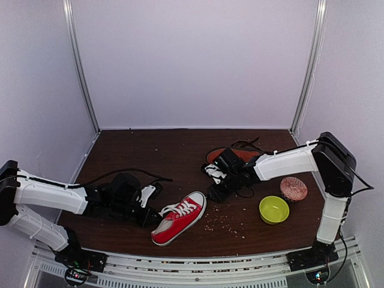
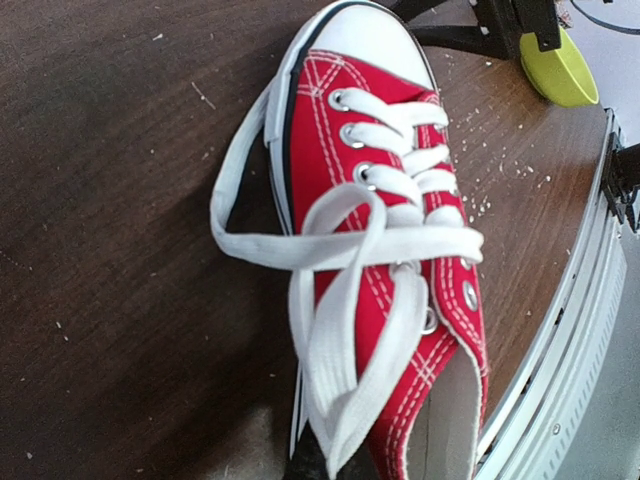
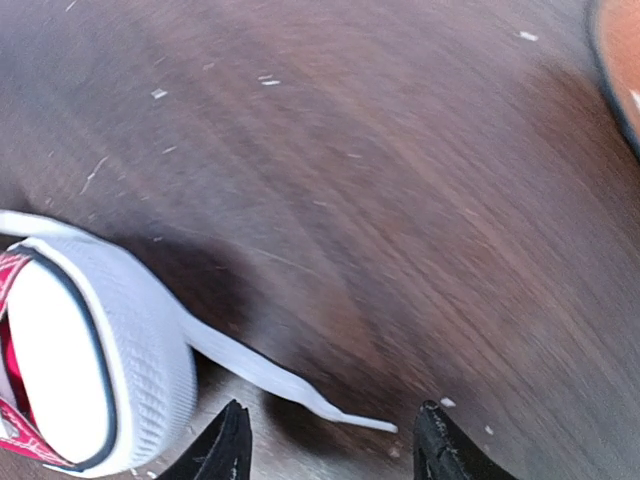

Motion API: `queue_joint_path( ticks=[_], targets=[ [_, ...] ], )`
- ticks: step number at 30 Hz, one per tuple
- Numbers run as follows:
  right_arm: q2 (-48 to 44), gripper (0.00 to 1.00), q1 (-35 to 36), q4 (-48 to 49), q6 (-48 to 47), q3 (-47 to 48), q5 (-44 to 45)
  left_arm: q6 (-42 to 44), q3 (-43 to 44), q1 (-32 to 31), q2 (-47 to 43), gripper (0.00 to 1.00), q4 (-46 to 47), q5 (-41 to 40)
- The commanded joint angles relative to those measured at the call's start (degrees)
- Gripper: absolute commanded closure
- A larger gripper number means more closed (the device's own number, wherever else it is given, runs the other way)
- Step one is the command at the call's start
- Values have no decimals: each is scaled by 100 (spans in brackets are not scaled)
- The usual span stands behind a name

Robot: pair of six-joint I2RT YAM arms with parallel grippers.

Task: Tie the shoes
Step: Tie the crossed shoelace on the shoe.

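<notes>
Red sneaker (image 2: 390, 250), white lace (image 2: 340, 380) pinched in left hand (image 2: 310, 462)

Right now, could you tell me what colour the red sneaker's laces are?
White laces, clearest in the left wrist view.

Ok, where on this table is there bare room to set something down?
The widest bare stretch of table is back left, beyond the left arm's cable. A smaller patch lies between the red sneaker and the green bowl, though crumbs litter it. Around the right gripper and reddish-brown sandal it is crowded.
</notes>
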Motion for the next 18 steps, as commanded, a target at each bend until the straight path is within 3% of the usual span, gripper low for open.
queue_joint_path(
  ticks=[1,4,7,9,12,18],
  targets=[
    [275,44,-2,-268,-837,267,-412,56,190,37,73,100,-7,24],
    [428,45,-5,-373,-1070,376,-353,69,205,37,46,100,-69,7],
    [599,52,4,-488,-1221,507,-255,81,221,37,28,100,-130,-7],
    [672,65,4,-509,-1251,535,-119,95,235,37,27,100,-152,-11],
    [653,99,5,-386,-1125,439,211,89,249,37,26,100,-154,-11],
    [134,100,-43,392,-441,309,1152,119,321,37,148,100,-119,96]
  ],
)
